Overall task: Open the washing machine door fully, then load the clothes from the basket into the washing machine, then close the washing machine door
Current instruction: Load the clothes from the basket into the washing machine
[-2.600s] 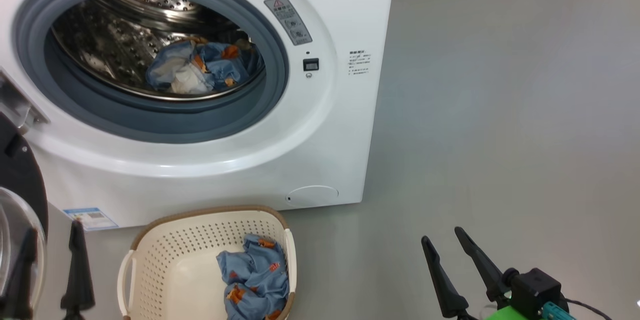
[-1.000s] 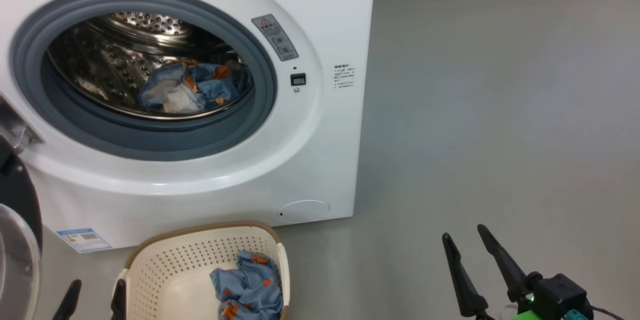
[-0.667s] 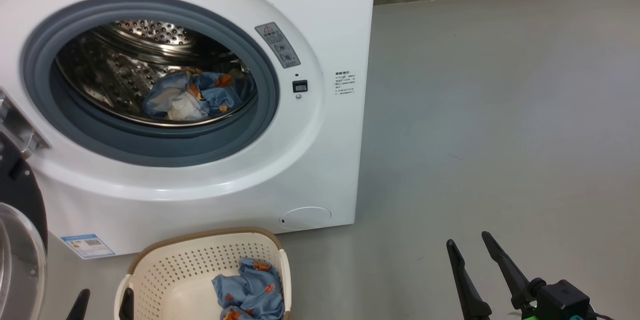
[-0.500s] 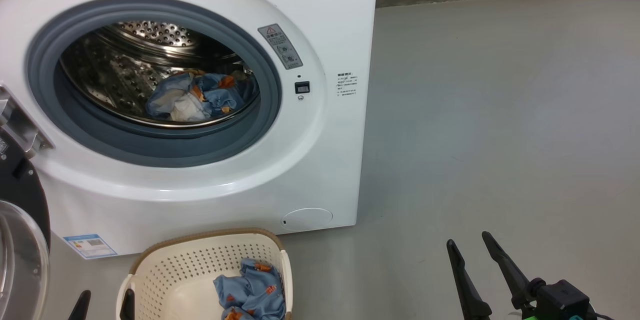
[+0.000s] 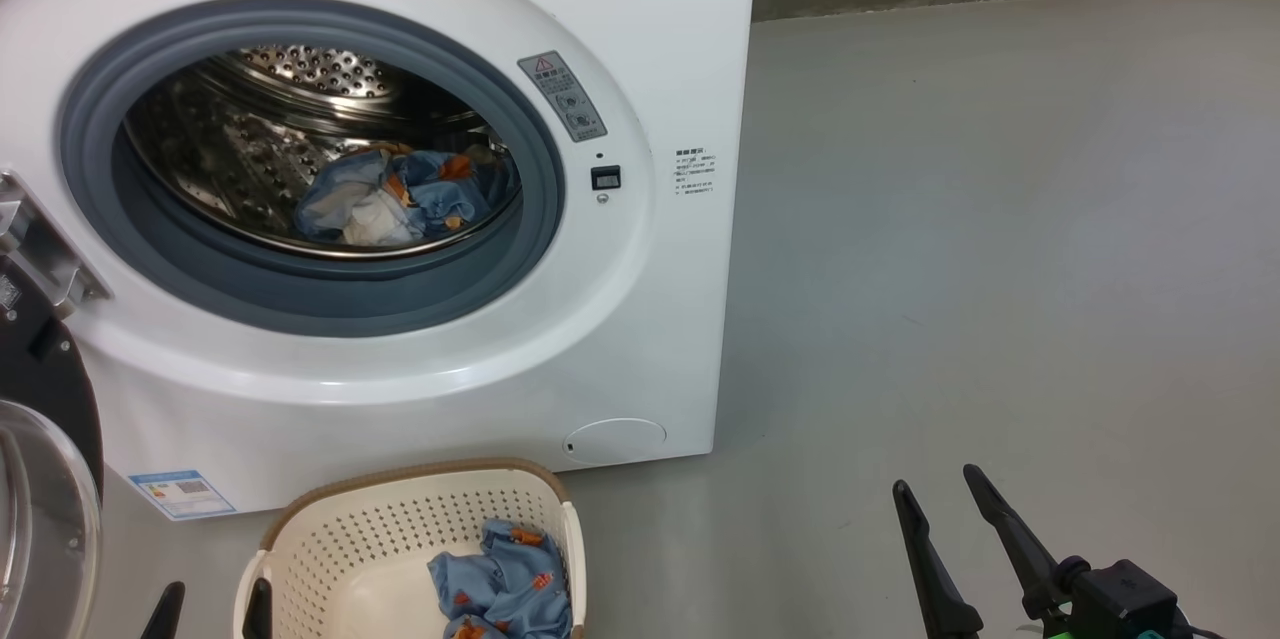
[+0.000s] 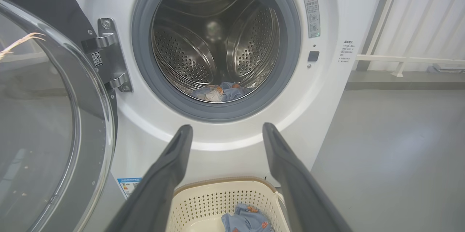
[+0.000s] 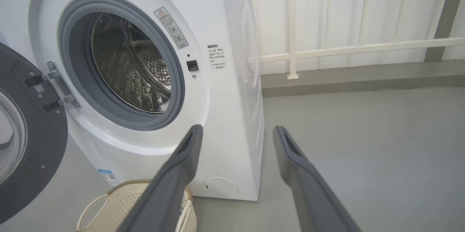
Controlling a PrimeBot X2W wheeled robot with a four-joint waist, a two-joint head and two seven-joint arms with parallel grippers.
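Grey floor (image 5: 1000, 219) lies beneath my left claw (image 6: 227, 126) and right claw (image 7: 238, 127), both spread wide and empty. Below the left one sits the basket (image 6: 203, 203) with blue clothes (image 6: 247, 221). Beyond, the washing machine (image 5: 640, 319) holds more, its door (image 7: 40, 152) swung open.

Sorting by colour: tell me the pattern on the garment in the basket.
The garment is blue with small orange prints; best in head view.

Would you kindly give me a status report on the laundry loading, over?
Left gripper and right gripper open, empty. Washing machine door wide open. Clothes in drum, blue garment in basket. Nothing in the way.
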